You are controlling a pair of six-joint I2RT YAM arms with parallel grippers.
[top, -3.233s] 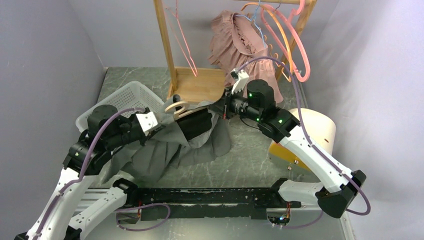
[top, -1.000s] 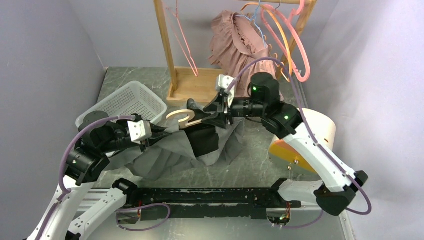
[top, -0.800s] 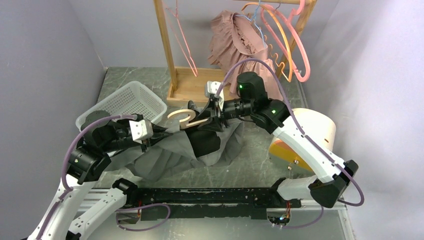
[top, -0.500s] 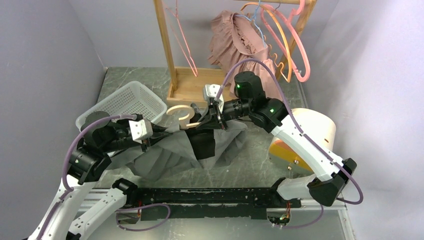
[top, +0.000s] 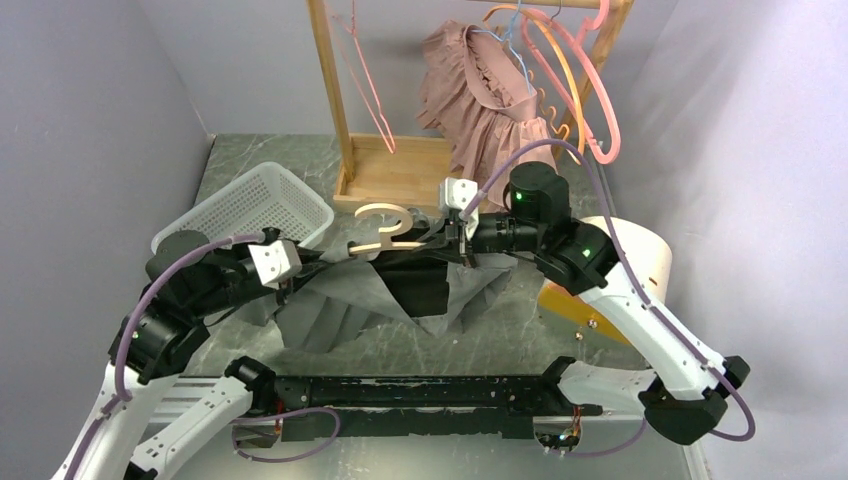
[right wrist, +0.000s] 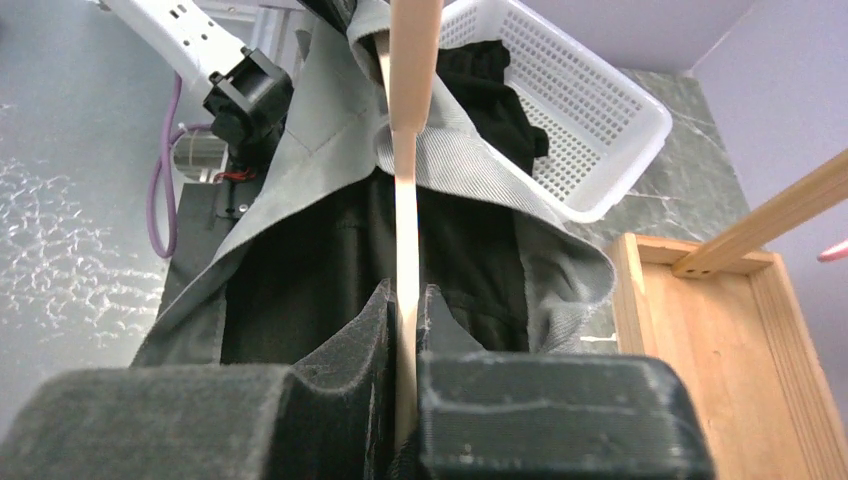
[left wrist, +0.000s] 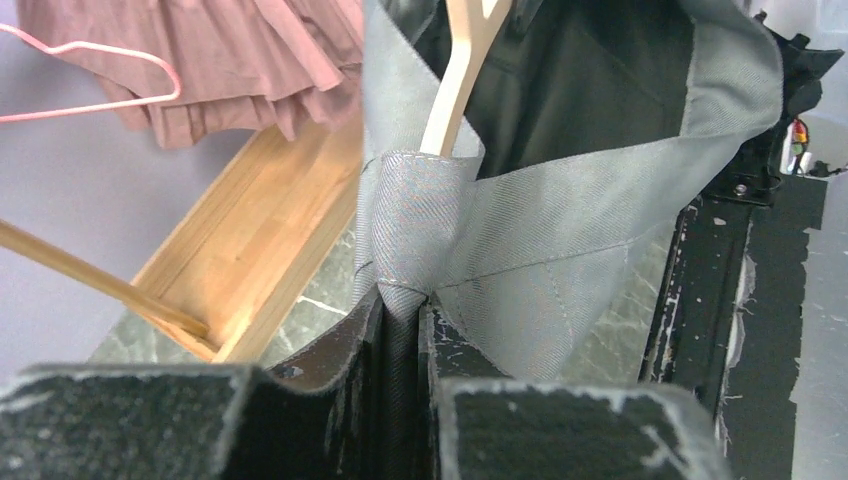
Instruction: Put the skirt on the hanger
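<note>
Over marble surface [top: 520, 330], little room between white basket [top: 250, 200] and wooden rack base [top: 395, 175]. Clamps grey skirt [top: 330, 310] in left fingers [left wrist: 320, 385]; pinches wooden hanger [right wrist: 405, 200] in right fingers [right wrist: 340, 350].

readable text: none | labels: none | brands: none | numbers, signs: none

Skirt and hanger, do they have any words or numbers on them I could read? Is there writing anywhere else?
No readable text: there are no words, numbers or labels on the grey skirt, the wooden hanger or the white basket.
</note>
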